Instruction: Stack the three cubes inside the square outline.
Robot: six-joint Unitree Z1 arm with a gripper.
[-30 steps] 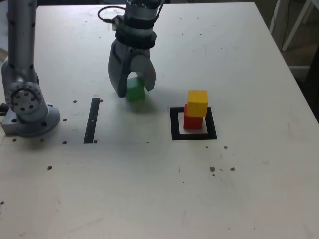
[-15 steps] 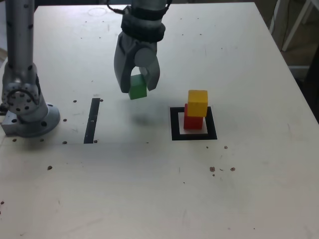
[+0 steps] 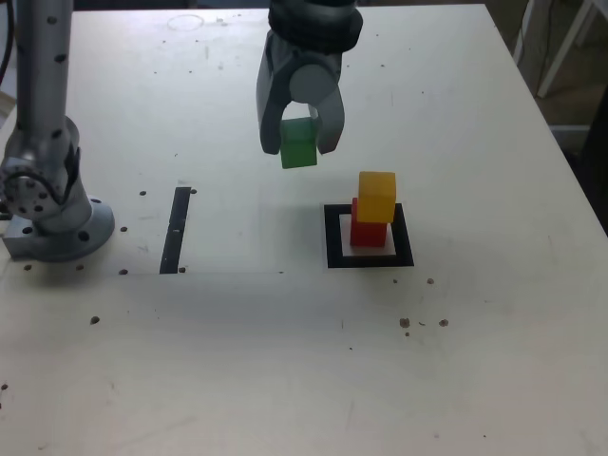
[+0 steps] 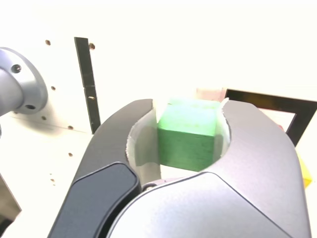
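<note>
A: Which element is largest?
B: The pale tabletop [image 3: 218, 351], marked with small dark spots, spans most of the exterior view.

A: And next in size?
B: The grey arm [image 3: 43, 123]. Its round base [image 3: 62, 237] rests on the tabletop at the exterior view's left.

A: What is the state of the gripper [image 3: 298, 142]?
B: Its two curved fingers are closed about the green cube [image 3: 299, 152], pinching it from opposite sides. The wrist view shows the cube between the inner faces of the fingers, its lighter top face and darker side face both visible.

A: Where does that cube lie relative to the tabletop?
B: Above it, held in the air, on the exterior view's left of the other two cubes.

A: Describe the flat markings, the larger first.
B: The square outline [image 3: 334, 252] is a thick black frame with a pale centre, lying toward the exterior view's right. The black strip [image 3: 175, 231] is narrow and lies between the base and the frame, well apart from both.

A: And the remaining small blocks?
B: The red cube [image 3: 368, 236] stands inside the frame. The yellow cube [image 3: 377, 197] rests on top of it, set slightly toward the exterior view's right, so that a sliver of red shows along its other side.
</note>
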